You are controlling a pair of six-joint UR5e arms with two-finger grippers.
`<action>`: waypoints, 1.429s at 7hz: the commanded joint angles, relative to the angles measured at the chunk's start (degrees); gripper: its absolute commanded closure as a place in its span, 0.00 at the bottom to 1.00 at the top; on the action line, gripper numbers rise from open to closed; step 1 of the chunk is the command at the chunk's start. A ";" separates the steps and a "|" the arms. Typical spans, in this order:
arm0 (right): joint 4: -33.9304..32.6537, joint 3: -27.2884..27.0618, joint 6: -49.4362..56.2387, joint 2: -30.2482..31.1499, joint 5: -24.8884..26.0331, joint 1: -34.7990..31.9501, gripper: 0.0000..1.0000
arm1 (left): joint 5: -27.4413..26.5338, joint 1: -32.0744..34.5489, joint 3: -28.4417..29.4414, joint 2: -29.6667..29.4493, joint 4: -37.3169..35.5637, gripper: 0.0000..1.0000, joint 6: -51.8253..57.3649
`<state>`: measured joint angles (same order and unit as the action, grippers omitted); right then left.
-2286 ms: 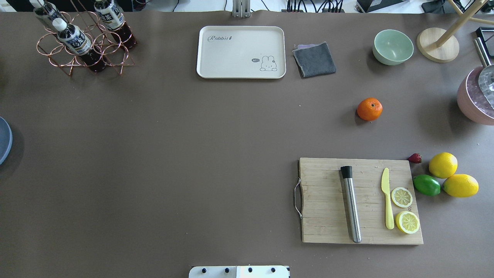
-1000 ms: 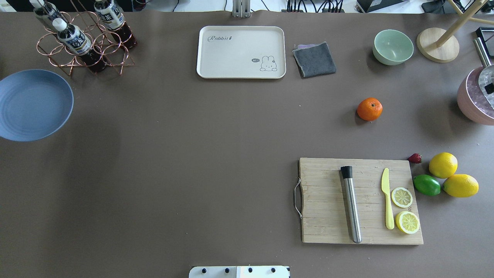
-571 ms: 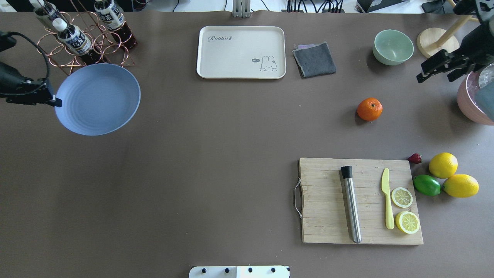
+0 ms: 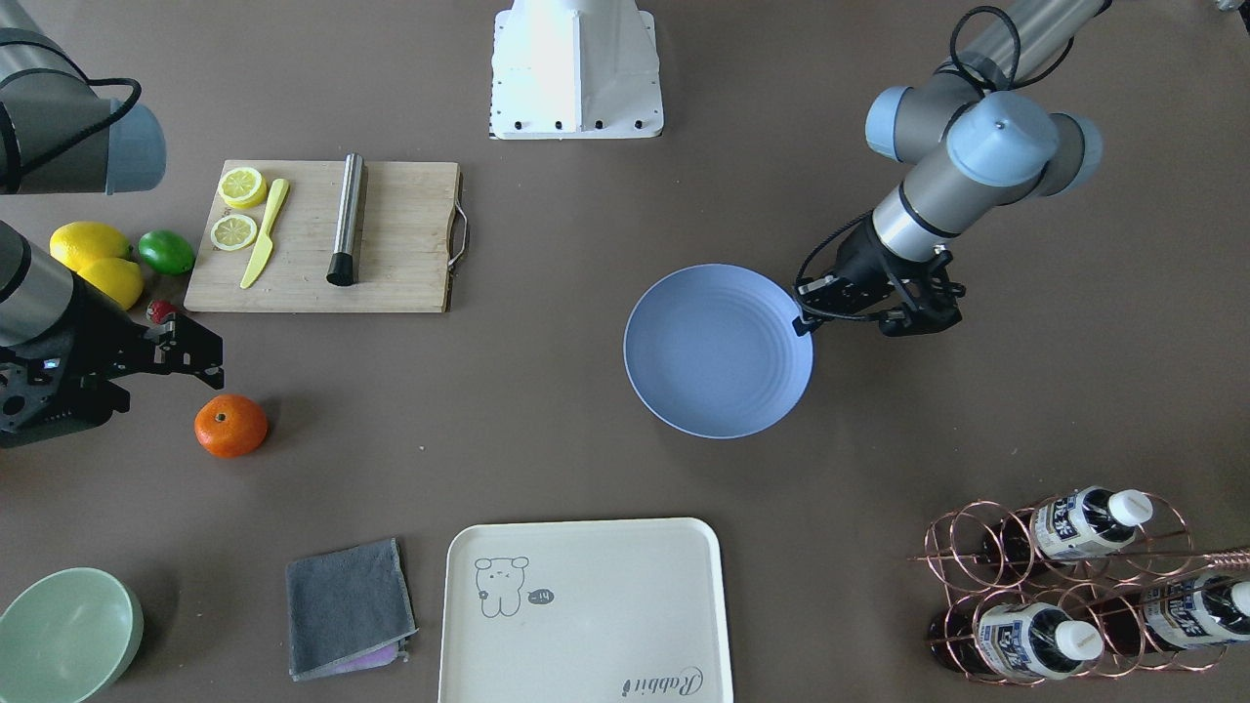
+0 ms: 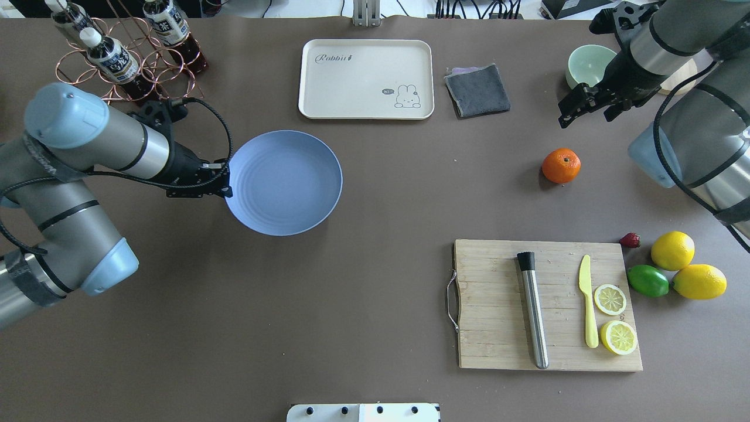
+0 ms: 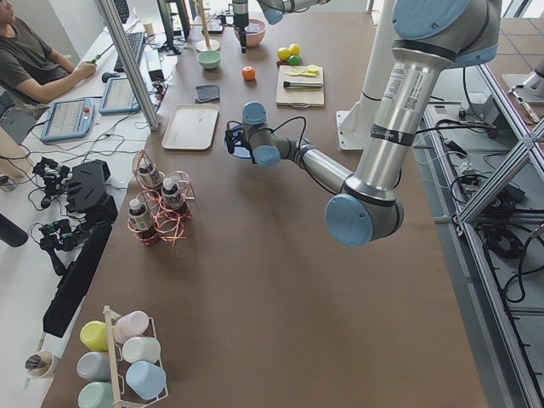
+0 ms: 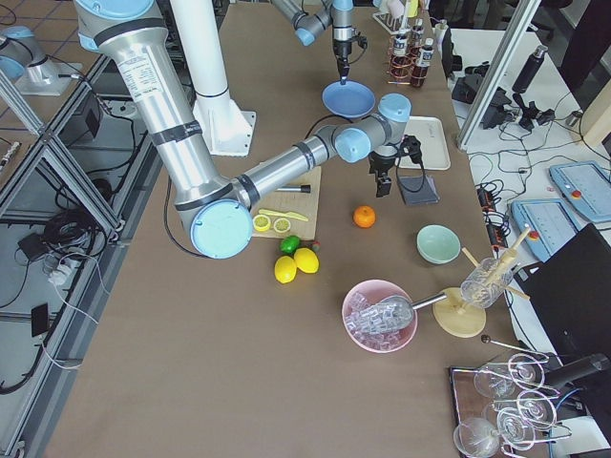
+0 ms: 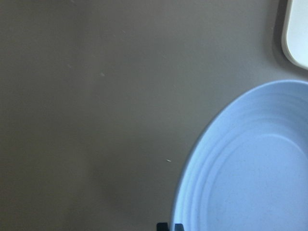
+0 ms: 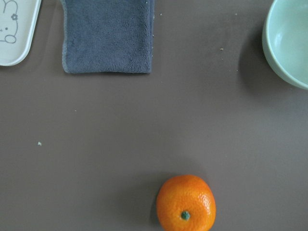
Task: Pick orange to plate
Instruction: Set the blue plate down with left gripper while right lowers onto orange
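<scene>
- Our left end effector (image 5: 225, 180) is closed on the rim of the plate (image 5: 284, 183), gripping it by the edge on the robot's left side.
- The plate is near the cream tray (image 5: 366, 79), on the robot's side of it. It does not touch the desk (image 5: 351, 281).
- The orange (image 5: 561, 166) lies on the desk, well apart from the plate, between the pale-green bowl (image 5: 586, 63) and the cutting board (image 5: 492, 305).
- Our right end effector (image 5: 584, 120) hangs near the orange, clear of it, fingers spread wide and holding nothing.
- In our right wrist view, the orange lies stem dimple up, with the grey cloth (image 9: 108, 36) beyond it.
</scene>
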<state>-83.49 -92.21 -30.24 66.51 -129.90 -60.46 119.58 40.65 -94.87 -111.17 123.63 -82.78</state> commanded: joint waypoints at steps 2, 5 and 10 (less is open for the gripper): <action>8.87 5.99 -3.77 -0.07 1.84 3.06 0.00 | -9.08 -9.17 3.02 -5.45 0.03 1.00 -5.02; 8.87 6.16 -3.77 1.33 5.25 5.70 0.00 | -11.55 -11.90 4.87 -8.36 -0.06 1.00 -8.18; 12.53 8.60 -3.68 4.14 7.03 7.29 0.00 | -12.70 -14.19 4.96 -9.68 0.03 1.00 -8.36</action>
<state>-73.41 -85.16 -33.86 69.96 -122.92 -53.35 106.94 26.79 -89.89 -120.33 123.65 -91.13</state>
